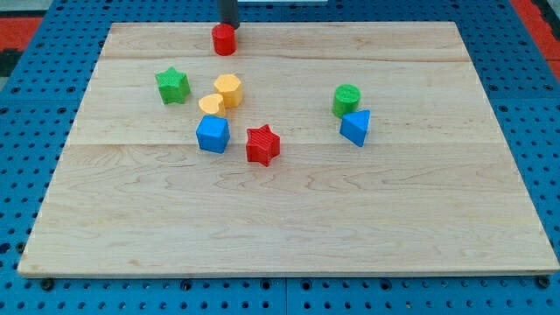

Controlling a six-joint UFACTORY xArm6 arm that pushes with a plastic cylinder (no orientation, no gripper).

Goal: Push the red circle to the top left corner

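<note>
Eight small coloured blocks sit on a pale wooden board [289,227] laid over a blue perforated table [35,52], with most of them gathered in the upper half of the surface. At the view's top, just left of centre, the red circle, a short red cylinder [224,39], stands close to the board's top edge, well to the right of the top left corner. My tip [228,25], the lower end of a straight dark rod, comes in from the top of the frame and rests right at the upper right side of that red cylinder, touching it or nearly so; the rod carries no claw, so nothing is clenched or released. Below and to the left lies a green star-shaped block [172,85]. Near it, toward the view's right, a yellow hexagonal block [228,89] touches a flatter yellow rounded block [210,105], whose exact shape is hard to tell. Just beneath these sits a blue cube [213,135], with a red star-shaped block [262,144] beside it on the right. Well apart, on the view's right, a green cylinder [346,100] stands just above a blue triangular block [356,127]
</note>
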